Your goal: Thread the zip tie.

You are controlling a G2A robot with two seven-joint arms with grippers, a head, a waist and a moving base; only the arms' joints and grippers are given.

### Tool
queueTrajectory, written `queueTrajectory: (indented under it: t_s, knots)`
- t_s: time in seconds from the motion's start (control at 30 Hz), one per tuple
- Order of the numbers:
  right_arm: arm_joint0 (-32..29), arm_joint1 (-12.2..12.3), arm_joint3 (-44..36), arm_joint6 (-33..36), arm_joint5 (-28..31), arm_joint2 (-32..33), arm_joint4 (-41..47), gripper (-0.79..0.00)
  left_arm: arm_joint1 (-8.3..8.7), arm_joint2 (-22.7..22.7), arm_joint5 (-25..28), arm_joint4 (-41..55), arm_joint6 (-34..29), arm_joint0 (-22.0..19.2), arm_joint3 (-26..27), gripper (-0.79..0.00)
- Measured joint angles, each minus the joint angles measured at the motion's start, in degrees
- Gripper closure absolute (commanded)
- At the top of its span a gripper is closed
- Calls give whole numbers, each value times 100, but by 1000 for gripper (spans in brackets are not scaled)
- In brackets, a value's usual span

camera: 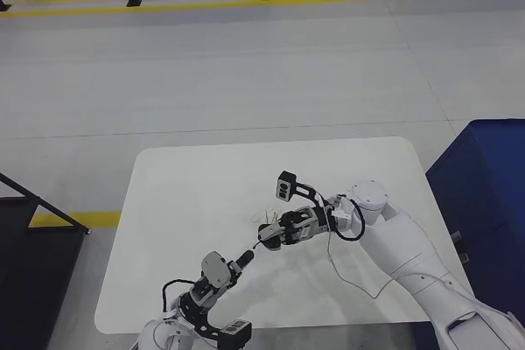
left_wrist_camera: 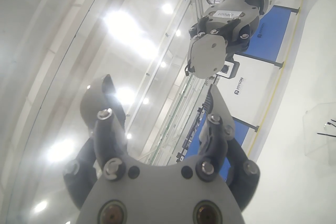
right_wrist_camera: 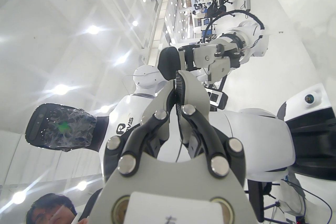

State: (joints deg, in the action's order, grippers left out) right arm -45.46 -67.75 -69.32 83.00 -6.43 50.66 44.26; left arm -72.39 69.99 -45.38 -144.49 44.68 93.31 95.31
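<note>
1. Right claw [right_wrist_camera: 176, 83]: the fingers are pressing together with almost no gap between the pads. They are clamping the zip tie [right_wrist_camera: 180, 142], a thin dark strand. The strand is running out from between the pads and back toward the wrist, between the finger linkages. Its forward end is hiding behind the fingertips in the right wrist view.

2. Left claw [left_wrist_camera: 159, 86]: the fingers are standing wide apart and are gripping nothing. The ribbed inner face of one pad is showing.

3. Relative position: in the top view, both claws are hovering over the middle of the white counter [camera: 184, 201], toward its near edge. The right arm is coming in from the right side and the left arm from the near edge. The left claw is pointing at the right claw and is sitting near it. The two are not touching.

4. Surroundings: a clear container [left_wrist_camera: 313, 130] is sitting on the counter beside the work area, and thin dark strips [left_wrist_camera: 325, 128] are showing through its wall. What the strips are cannot be told. A blue cabinet [camera: 499, 201] is standing just beside the counter's right edge.
</note>
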Motion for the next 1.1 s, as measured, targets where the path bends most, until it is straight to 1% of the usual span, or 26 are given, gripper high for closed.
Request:
queueTrajectory:
  t_s: [0.17, 0.23, 0.27, 0.3, 0.37, 0.4, 0.43, 0.5, 0.53, 0.57, 0.67, 0.73, 0.9, 1.1]
  knots:
    - [-43, -2, -74, 16, 38, 7, 50, 0, 0, -8, 40, 10, -43, 6, -14, -785]
    - [-105, 16, -301, 75, 291, 141, 151, 0, 1, -45, 474, 165, -359, -2, -8, -785]
    - [-142, 32, -421, 118, 445, 221, 176, 0, 1, -46, 838, 342, -555, -22, -3, -785]
    - [-203, 54, -597, 194, 615, 329, 231, 0, 1, -32, 1434, 613, -843, -59, -19, -785]
    - [-336, 84, -848, 340, 741, 484, 435, 0, 8, -40, 2400, 910, -1228, -150, -98, -785]
    - [-431, 102, -920, 408, 725, 570, 585, 0, 17, -94, 3028, 1003, -1341, -212, -135, -785]
    - [-470, 113, -927, 426, 697, 608, 629, 0, 23, -134, 3460, 1032, -1327, -240, -140, -785]
    - [-483, 116, -914, 426, 674, 621, 625, 0, 27, -156, 4130, 1036, -1256, -249, -135, -785]
    - [-480, 116, -911, 423, 674, 618, 618, 0, 27, -154, 4237, 1032, -1249, -247, -133, -785]
    - [-478, 115, -910, 421, 675, 615, 615, 0, 27, -152, 4234, 1030, -1248, -246, -133, -785]
    - [-574, 86, -1130, 378, 793, 549, 706, 0, 26, -150, 3762, 1029, -1251, -245, -133, -785]
    - [-544, 49, -1419, 306, 1040, 508, 738, 0, 26, -150, 3691, 1029, -1252, -245, -133, -785]
    - [-302, -62, -2395, -272, 2007, 441, 396, 0, 26, -151, 3709, 1029, -1252, -245, -133, -785]
    - [-191, -170, -3607, -898, 3131, 425, -7, 0, 26, -151, 3709, 1030, -1252, -245, -133, -785]
